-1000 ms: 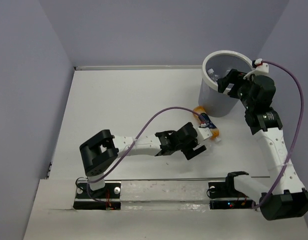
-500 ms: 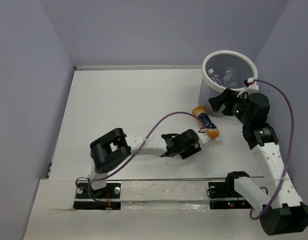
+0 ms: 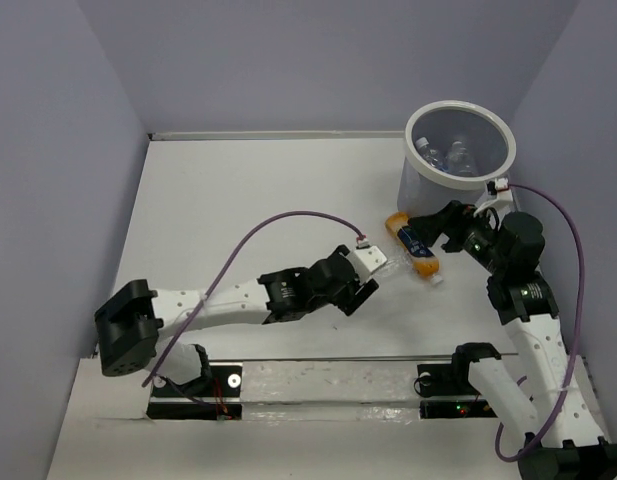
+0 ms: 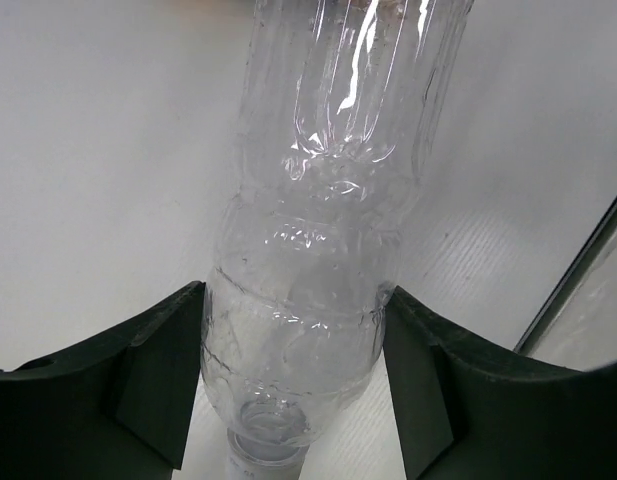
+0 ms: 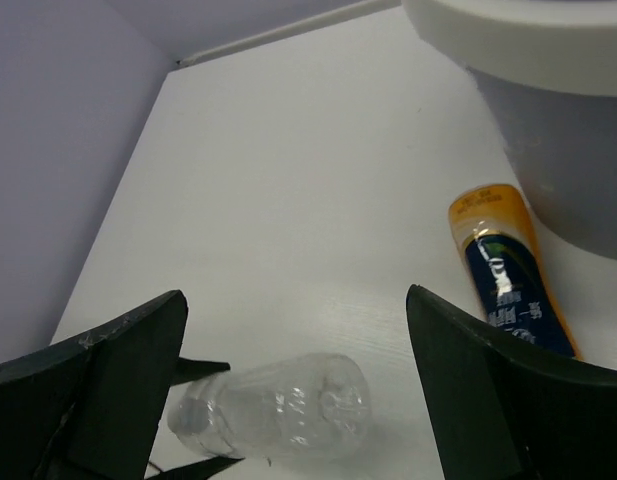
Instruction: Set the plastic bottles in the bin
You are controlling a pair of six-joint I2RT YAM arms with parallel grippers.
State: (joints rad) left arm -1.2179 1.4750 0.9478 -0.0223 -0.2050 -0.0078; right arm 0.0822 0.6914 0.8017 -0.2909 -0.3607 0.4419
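**Op:** Left side status?

**Eng:** Your left gripper point(image 4: 293, 375) is closed down on the clear bottle point(image 4: 318, 230). There's one finger point(image 4: 153, 375) on each side of the body just above the neck, both touching plastic. The neck end points back at the wrist camera and the base points away. The arm is stretched low across the table point(image 3: 258, 190) toward the right.

**Op:** Is the bottle off the table?

**Eng:** Yes. The top view has it lying roughly flat at your fingertips, just left of the orange bottle point(image 5: 508, 270). There's a gap under it.

**Op:** Right side?

**Eng:** Your right gripper point(image 5: 293, 330) is spread wide with nothing in it. It hangs high beside the bin point(image 3: 423, 200), pointing left across the table. Its wrist view shows both loose bottles ahead of it, and it touches neither.

**Op:** Where's the orange one?

**Eng:** On its side on the table, blue label up, base end nearest the bin. It's just beside the bin wall, but I can't tell whether they touch. It's apart from the clear bottle you're holding.

**Op:** And the bin?

**Eng:** Upright in the far right corner, thick white rim, much wider than any bottle. There are at least two clear bottles point(image 3: 448, 157) inside, lying on the bottom.
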